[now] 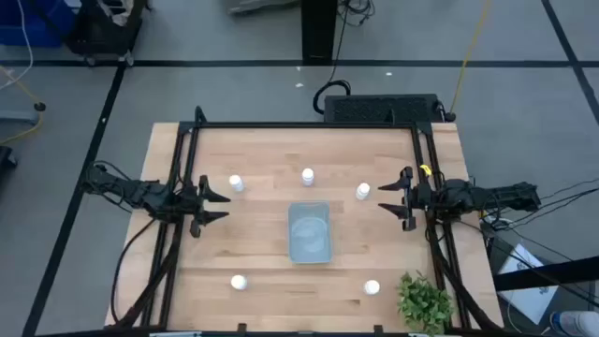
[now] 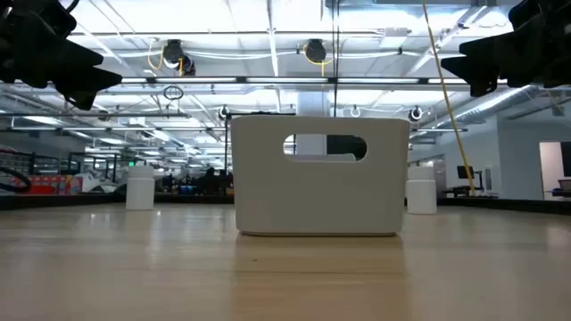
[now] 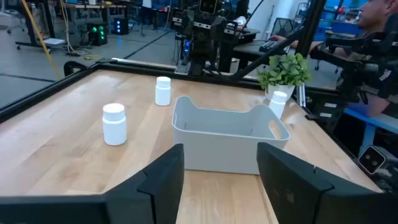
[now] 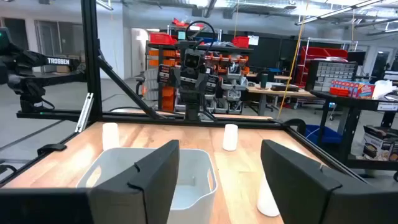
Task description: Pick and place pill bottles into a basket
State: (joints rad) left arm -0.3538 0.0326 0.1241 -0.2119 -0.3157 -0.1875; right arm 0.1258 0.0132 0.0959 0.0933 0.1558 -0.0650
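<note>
basket (image 1: 310, 232): centre of desk (image 1: 262, 159), nothing in it
pill bottles: three in a far row (image 1: 236, 183) (image 1: 308, 176) (image 1: 363, 191), two near (image 1: 239, 282) (image 1: 372, 287), all standing on the desk, well apart from the basket
my left tool (image 1: 217, 206): left of basket, above desk, fingers spread wide, holding nothing
my right tool (image 1: 388, 201): right of basket, near the far-right bottle, spread wide, holding nothing
plant (image 1: 424, 301): near-right corner

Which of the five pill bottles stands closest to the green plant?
The pill bottle at the table's front right, just left of the plant. The other four stand farther away, around the basket.
</note>
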